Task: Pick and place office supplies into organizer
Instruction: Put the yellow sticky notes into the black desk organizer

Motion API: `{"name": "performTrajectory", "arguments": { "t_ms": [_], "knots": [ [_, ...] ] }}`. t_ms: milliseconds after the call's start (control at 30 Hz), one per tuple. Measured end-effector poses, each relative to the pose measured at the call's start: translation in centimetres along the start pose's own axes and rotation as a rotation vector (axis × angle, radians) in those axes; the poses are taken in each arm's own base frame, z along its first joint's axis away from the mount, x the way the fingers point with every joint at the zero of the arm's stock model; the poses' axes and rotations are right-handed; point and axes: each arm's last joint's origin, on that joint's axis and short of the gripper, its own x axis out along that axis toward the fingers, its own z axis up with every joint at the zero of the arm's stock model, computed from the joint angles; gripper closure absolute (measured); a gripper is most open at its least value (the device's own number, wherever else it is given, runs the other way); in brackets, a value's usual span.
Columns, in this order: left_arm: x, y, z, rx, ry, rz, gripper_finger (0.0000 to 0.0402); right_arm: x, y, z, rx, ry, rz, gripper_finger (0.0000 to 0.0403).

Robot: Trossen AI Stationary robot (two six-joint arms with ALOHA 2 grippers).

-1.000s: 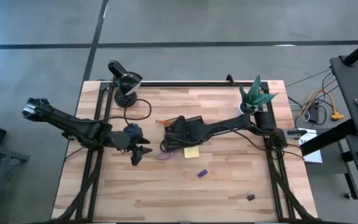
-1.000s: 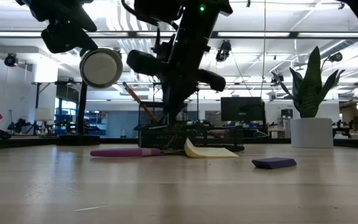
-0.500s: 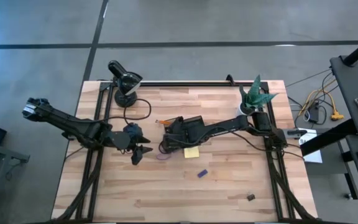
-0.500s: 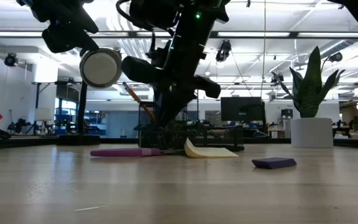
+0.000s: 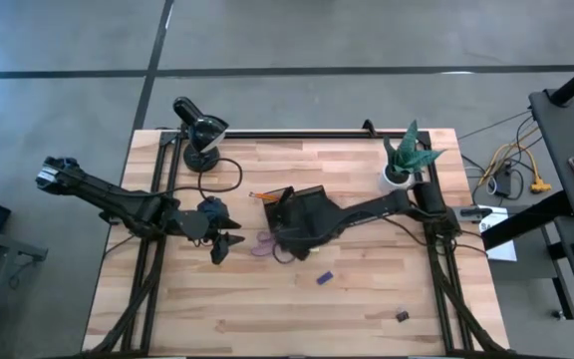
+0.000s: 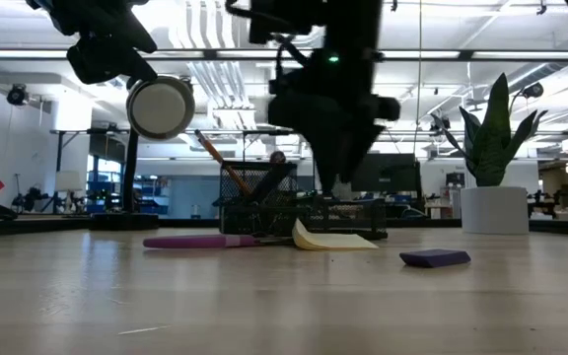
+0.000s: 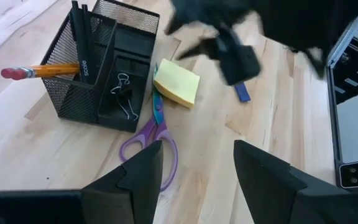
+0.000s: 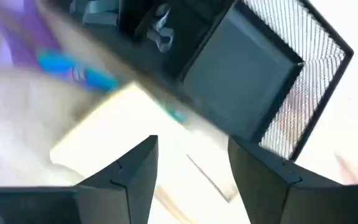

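Observation:
The organizer point(image 7: 98, 68), a black mesh box, stands mid-table with a pencil point(image 7: 39, 70), dark pens point(image 7: 82, 31) and a wire clip point(image 7: 124, 93) in it. On the table just beside it lie purple-handled scissors point(image 7: 151, 143) and a yellow sticky pad point(image 7: 176, 83). A purple block point(image 5: 324, 278) lies nearer the front edge. My right gripper point(image 8: 188, 168) hangs open above the pad point(image 6: 333, 240), clear of it, and its arm hides the pad in the high view. My left gripper point(image 7: 194, 171) waits open at the table's left.
A black desk lamp point(image 5: 199, 130) stands at the far left and a potted plant point(image 5: 410, 155) at the far right. A small black clip point(image 5: 402, 316) lies near the front right corner. Bare wood spreads along the front of the table.
My right gripper has gone from over the organizer toward the table's right and near edge, rolling its wrist, and now hangs above the sticky pad. Its leaving has uncovered a dark pen standing slanted in the organizer in the low view.

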Motion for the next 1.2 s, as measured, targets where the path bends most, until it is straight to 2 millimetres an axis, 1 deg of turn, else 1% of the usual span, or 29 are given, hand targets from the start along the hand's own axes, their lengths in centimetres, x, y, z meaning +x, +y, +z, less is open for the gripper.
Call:
{"name": "performTrajectory", "arguments": {
  "t_ms": [100,200,267,367,433,533,633,700,767,833,1000,1100,1200],
  "knots": [
    [0.3,0.0,-0.1,0.004,0.004,0.011,0.0221,0.1,1.4,-2.5,-0.241,0.011,0.007,0.0216],
    [0.8,-0.1,-0.3,0.01,0.02,0.025,0.0221,0.8,2.6,-4.9,-0.48,0.009,0.02,0.022],
    [1.3,-0.2,-0.4,0.014,0.036,0.031,0.0221,1.5,2.7,-5.8,-0.555,0.028,0.016,0.0222],
    [2.0,-0.3,-0.7,0.014,0.065,0.038,0.0221,2.6,2.4,-6.6,-0.561,0.058,0.005,0.0226],
    [2.5,-0.5,-0.8,0.017,0.086,0.033,0.0221,3.0,2.2,-6.6,-0.549,0.049,0.009,0.0229],
    [3.4,-0.9,-0.9,0.013,0.096,0.009,0.0221,3.2,1.7,-5.9,-0.509,0.019,0.037,0.0235],
    [4.5,-1.2,-1.0,0.01,0.101,-0.001,0.0221,3.7,0.5,-4.8,-0.42,0.032,0.02,0.0242],
    [5.2,-1.1,-0.9,0.003,0.095,0.006,0.0221,3.5,-0.5,-4.0,-0.346,0.012,0.01,0.0246],
    [6.1,-1.0,-0.8,0.0,0.094,0.004,0.0221,3.1,-1.3,-3.5,-0.317,-0.003,0.015,0.0251],
    [7.0,-0.8,-0.7,0.003,0.106,-0.007,0.0221,3.2,-1.8,-3.4,-0.341,-0.004,0.015,0.0254],
    [9.8,-0.6,-0.5,0.027,0.127,-0.07,0.0221,4.6,-2.5,-4.4,-0.482,0.017,-0.039,0.026],
    [11.5,-0.7,-1.0,0.053,0.141,-0.104,0.0221,5.5,-2.8,-4.9,-0.546,0.008,-0.067,0.0262],
    [13.0,-1.0,-1.4,0.059,0.162,-0.18,0.0221,5.7,-2.9,-4.8,-0.593,-0.011,-0.053,0.0262]
  ]
}}
